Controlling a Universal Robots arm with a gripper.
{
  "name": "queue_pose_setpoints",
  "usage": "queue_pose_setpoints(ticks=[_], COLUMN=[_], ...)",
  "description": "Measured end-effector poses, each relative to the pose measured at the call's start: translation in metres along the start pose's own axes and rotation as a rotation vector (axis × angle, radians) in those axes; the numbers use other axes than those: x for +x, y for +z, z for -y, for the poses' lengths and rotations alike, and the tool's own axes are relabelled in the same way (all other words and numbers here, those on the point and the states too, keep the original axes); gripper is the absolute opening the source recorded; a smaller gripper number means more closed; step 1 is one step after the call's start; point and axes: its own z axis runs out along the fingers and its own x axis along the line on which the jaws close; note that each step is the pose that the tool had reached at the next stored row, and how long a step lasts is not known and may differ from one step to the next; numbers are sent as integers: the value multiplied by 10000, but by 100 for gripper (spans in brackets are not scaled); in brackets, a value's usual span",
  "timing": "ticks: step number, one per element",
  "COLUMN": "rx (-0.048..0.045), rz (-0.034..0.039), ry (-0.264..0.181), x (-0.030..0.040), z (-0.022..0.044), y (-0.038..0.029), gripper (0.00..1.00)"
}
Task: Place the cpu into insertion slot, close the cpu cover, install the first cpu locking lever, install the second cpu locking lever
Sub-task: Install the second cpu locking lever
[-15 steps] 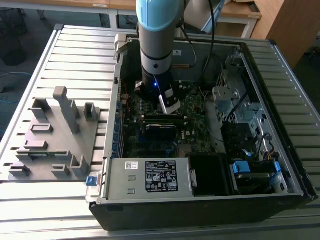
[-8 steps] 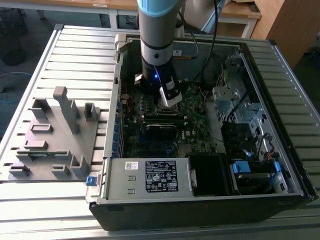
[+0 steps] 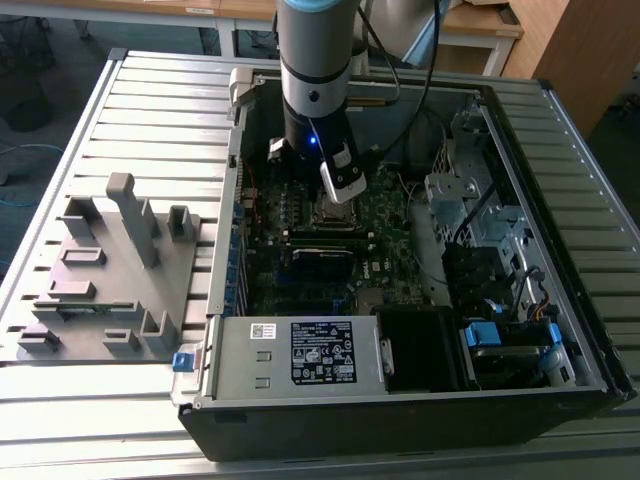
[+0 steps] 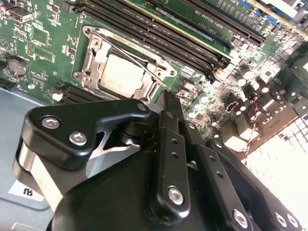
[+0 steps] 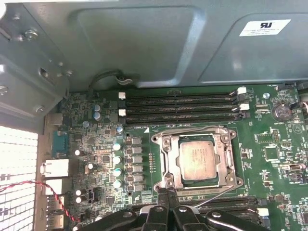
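The gripper (image 4: pixel 166 96) is black; in the second wrist view its two fingers (image 4: pixel 169 125) run up the middle of the frame, pressed close together with no gap between them; nothing is held in them; their tip sits just beside the lower corner of the insertion slot (image 4: pixel 94 57). In the first wrist view the gripper (image 5: pixel 169 195) pokes up from the bottom middle of the frame, fingers together, right by the lower edge of the slot (image 5: pixel 166 163).

The cpu (image 5: pixel 198 159) lies flat inside the slot, a little right of the middle of the first wrist view; its top is dull silver; in the second wrist view the cpu (image 4: pixel 120 76) sits in the upper left part of the frame. The cpu cover (image 5: pixel 224 159) lies down flat around the chip, a shiny frame with the chip showing through its window. A thin wire lever (image 5: pixel 219 195) runs along the lower side of the slot, slanting up a little; another thin lever (image 5: pixel 185 131) runs along the top side; I cannot tell if they are hooked down.

Long black memory slots (image 5: pixel 180 108) lie just above the slot in the first wrist view; the green board (image 5: pixel 274 159) is all around.

In the exterior view the arm (image 3: pixel 314 60) comes down from the top middle into the open computer case (image 3: pixel 400 420); the gripper (image 3: pixel 338 195) hangs over the slot (image 3: pixel 335 213); a grey rack (image 3: pixel 110 270) stands on the table (image 3: pixel 160 100) at the exterior view's left.
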Motion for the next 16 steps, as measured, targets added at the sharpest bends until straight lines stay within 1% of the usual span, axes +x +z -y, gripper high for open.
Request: queue_pose_setpoints(ticks=[3,13,16], rx=[-2,8,30], rz=[0,1,2], ry=[-2,1,1], x=[-10,-151,-164], z=[-1,-11,-10], y=[-1,6,9], gripper=[10,10,10])
